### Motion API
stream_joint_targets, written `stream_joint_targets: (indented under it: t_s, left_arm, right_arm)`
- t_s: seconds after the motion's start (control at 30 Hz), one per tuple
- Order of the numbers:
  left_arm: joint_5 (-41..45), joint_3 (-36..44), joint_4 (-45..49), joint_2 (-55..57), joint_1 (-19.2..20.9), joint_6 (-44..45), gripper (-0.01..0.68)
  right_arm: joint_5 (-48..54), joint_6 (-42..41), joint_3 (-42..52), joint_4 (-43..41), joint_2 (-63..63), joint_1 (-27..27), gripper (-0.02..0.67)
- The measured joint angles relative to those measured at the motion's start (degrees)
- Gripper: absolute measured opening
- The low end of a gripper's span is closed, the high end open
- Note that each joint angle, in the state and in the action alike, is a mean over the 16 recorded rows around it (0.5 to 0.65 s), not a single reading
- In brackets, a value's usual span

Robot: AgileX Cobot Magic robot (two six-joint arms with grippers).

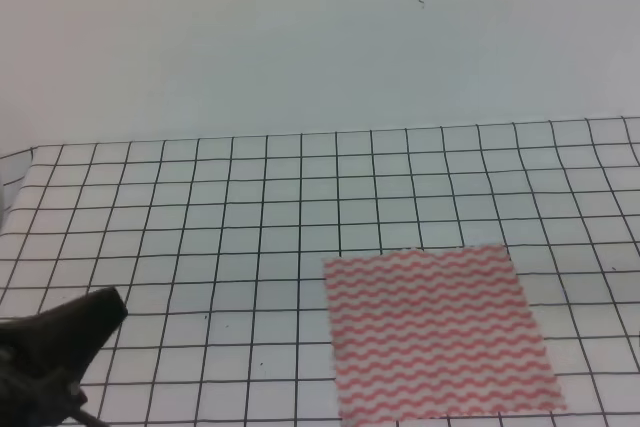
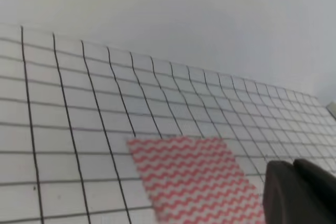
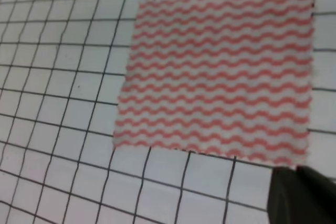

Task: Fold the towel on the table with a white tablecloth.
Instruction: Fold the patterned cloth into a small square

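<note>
You have the towel (image 1: 438, 333) lying flat and unfolded on the white tablecloth (image 1: 250, 237), in the lower right of the exterior high view, its red-pink wavy stripes running across it. The cloth's black grid covers the table (image 1: 120, 247) up to the pale wall behind.

Your left gripper (image 1: 70, 332) shows as a dark shape in the lower left corner of that view, well apart from the towel, with bare grid between them. In the left wrist view a dark part of it sits at the lower right edge, just beside the towel's near right side (image 2: 194, 177). You cannot tell how its jaws stand.

Your right gripper (image 3: 302, 195) appears only as a dark piece in the lower right corner of the right wrist view, just below the towel's lower right corner (image 3: 215, 72); whether it touches is unclear, and its jaw opening cannot be told either.
</note>
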Motion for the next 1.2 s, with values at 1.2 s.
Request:
stream_joint_targets:
  t_s: [1.2]
  left_arm:
    - [5.5,-0.33,-0.18,6.93,0.0,-0.02,-0.002]
  right_arm:
    - [-6.41,-3.31,-0.39,12.05,40.66,0.0,0.245]
